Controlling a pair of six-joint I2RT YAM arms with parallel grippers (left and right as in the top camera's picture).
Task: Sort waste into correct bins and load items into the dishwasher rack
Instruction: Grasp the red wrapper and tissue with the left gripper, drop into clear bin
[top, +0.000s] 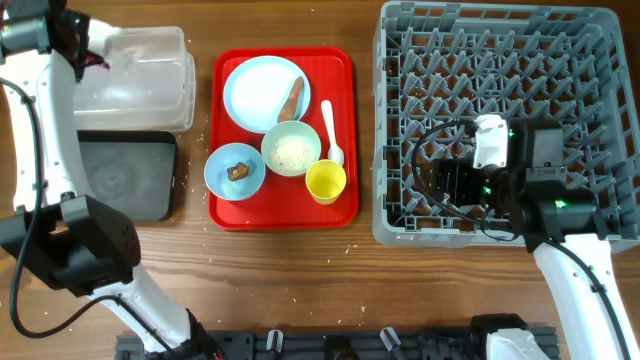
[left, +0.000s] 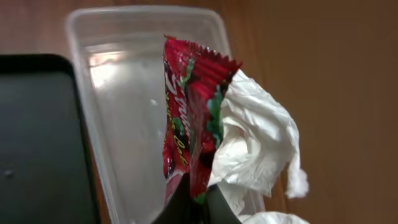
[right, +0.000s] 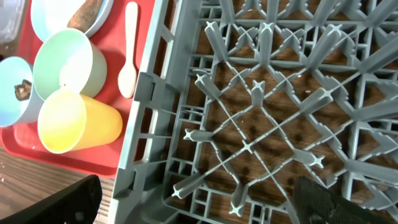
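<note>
My left gripper (left: 199, 200) is shut on the red snack wrapper (left: 189, 106) and the crumpled white napkin (left: 255, 143), held above the clear tub (left: 124, 81); the black tray (left: 37, 137) lies beside it. In the overhead view this gripper (top: 85, 55) is over the tub (top: 140, 75). My right gripper (right: 199, 208) is open and empty over the front left corner of the grey rack (top: 500, 60). The pale blue plate (top: 255, 90) with the brown sausage piece (top: 293, 100), white bowl of rice (top: 291, 150), blue bowl (top: 222, 160) with the brown lump (top: 238, 171), yellow cup (top: 325, 181) and spoon (top: 332, 130) are on the red tray.
The flat red serving tray (top: 340, 70) lies between the bins and the rack. The black tray (top: 125, 175) sits in front of the tub. Loose rice grains are scattered on the wooden table around the red tray.
</note>
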